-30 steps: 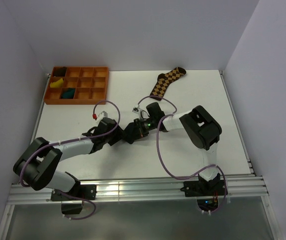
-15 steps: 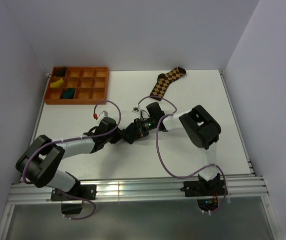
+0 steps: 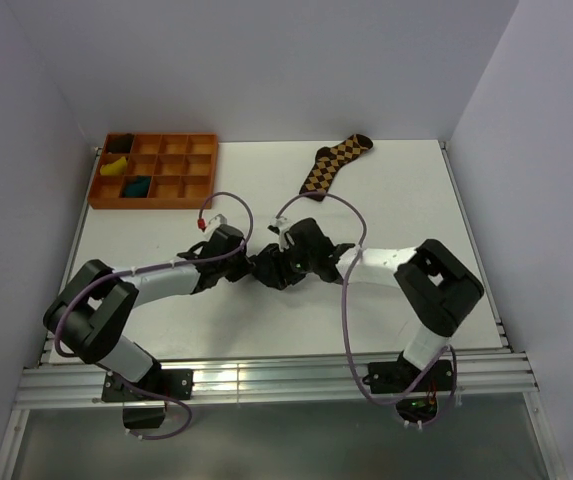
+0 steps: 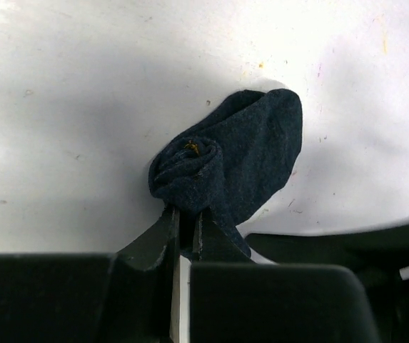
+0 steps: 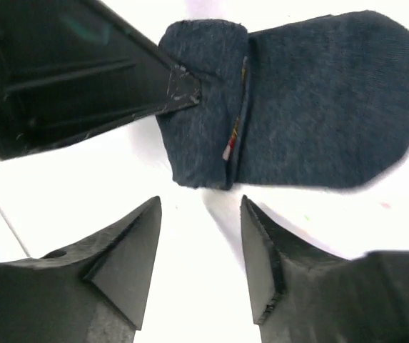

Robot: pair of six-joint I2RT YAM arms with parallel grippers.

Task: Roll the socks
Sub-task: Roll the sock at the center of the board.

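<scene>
1 half-rolled sock (image 5: 311, 107): left fingers (image 4: 154, 239) pinch the roll, right fingers (image 5: 125, 264) hang spread just beside it, flat tail running away from the left fingers.

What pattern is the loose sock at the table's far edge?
Far sock: brown-and-tan diamonds, best in top external view.

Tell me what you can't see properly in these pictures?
- Top view: the left gripper and right gripper cover nearly all of the dark teal fabric sock.
- Right wrist view: its colourful patch is just a sliver tucked inside the roll.
- Top view: the teal bundle in the orange compartment tray is too small to identify.
- Any view: one sock or two, cannot tell.
</scene>
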